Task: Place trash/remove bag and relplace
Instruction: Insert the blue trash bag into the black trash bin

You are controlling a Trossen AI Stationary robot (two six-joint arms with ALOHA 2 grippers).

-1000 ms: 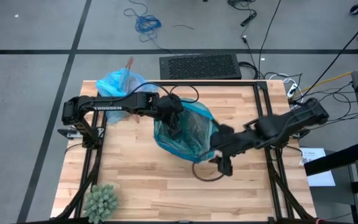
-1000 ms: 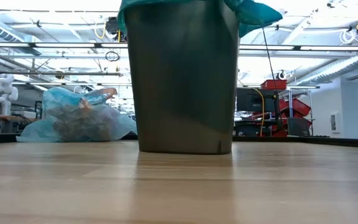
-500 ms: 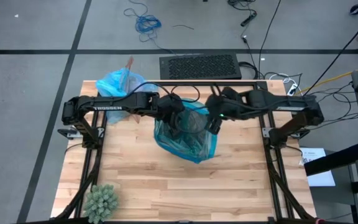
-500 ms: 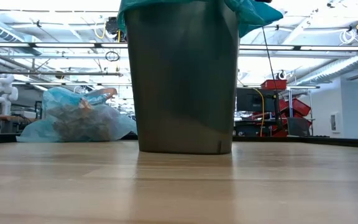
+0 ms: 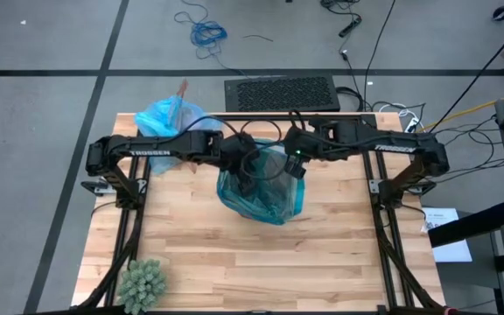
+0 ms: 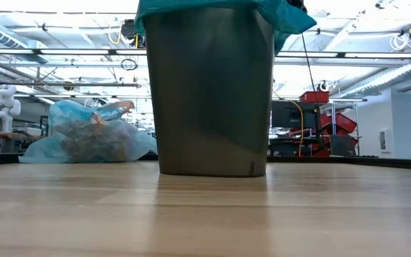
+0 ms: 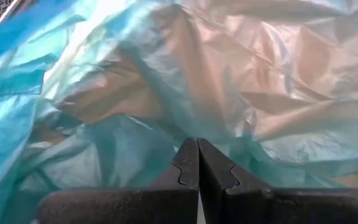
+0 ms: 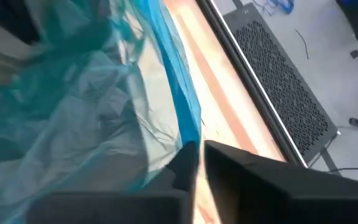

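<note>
Standing near the middle of the table (image 5: 191,254), toward its back edge, a grey bin (image 6: 209,93) is lined with a teal bag (image 5: 261,188). Its rim is pinched by the right gripper (image 5: 297,166), fingers narrowed on the plastic, while the left gripper (image 5: 245,175) is pressed shut inside it. The filled light-blue bag (image 5: 166,116), with the trash (image 6: 91,139) inside, is at the back left corner.

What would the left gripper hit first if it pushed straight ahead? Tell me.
Probably the teal bag lining the bin: crinkled plastic fills the view just beyond the left gripper, whose fingers are shut. How close it lies is unclear.
</note>
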